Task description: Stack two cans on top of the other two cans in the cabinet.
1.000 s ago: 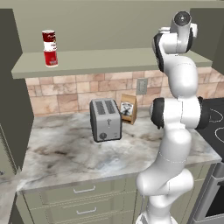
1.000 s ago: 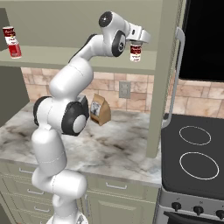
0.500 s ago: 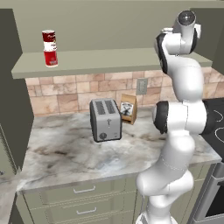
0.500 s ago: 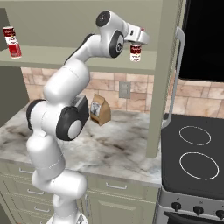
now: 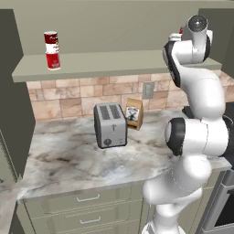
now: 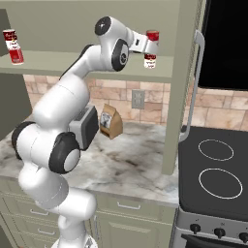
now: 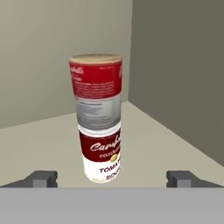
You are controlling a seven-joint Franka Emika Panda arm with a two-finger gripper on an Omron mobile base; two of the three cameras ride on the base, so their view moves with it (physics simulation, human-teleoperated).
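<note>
Standing red-and-white cans [image 7: 98,118], neatly stacked

arm [image 6: 72,101] is stretched up high, bending over toward 2 o'clock in the right base view. gripper [image 7: 112,178] has its jaws spread wide, nothing pinched between them.

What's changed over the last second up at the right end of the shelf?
The gripper has drawn slightly back from the right-hand stack of two cans, which stands on its own with the jaws spread wide either side in the hand view; the upper arm has sunk a little. Unchanged: the left-hand stack on the cabinet, the toaster and the brown bag.
</note>
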